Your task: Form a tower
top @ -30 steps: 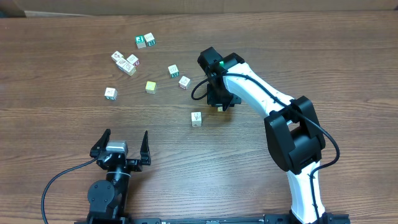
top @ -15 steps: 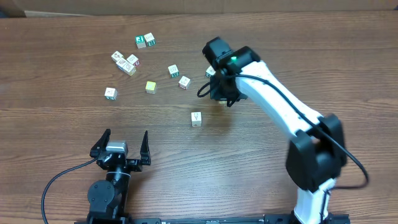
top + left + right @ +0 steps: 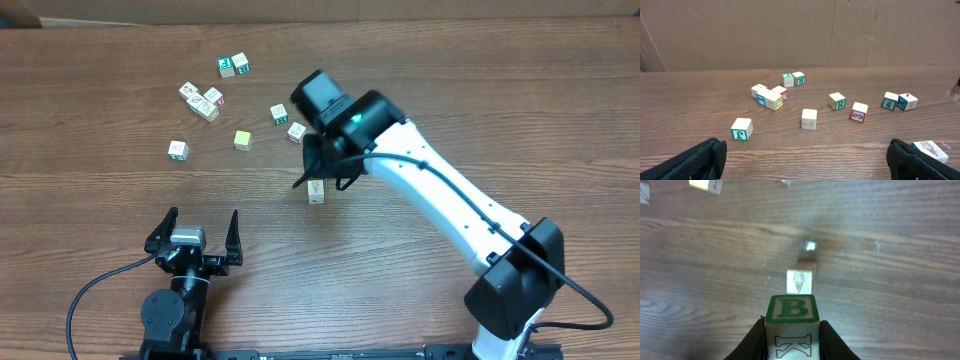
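My right arm (image 3: 440,200) reached from its near-right base diagonally toward the far left, wrist pitched downward. The right gripper (image 3: 792,332) was pinched tight on a cube (image 3: 791,311) (both fingers (image 3: 755,342) pressed flat against its sides). My left arm (image 3: 170,312) sat folded at the near edge, with the left gripper (image 3: 203,222) spread wide and pointing away.

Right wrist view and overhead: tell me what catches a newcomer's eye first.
The right gripper clamps a green-lettered B cube near a lone ice-cream cube on the wooden table. Loose cubes lie scattered on the far left; the left gripper sits open at the near edge.
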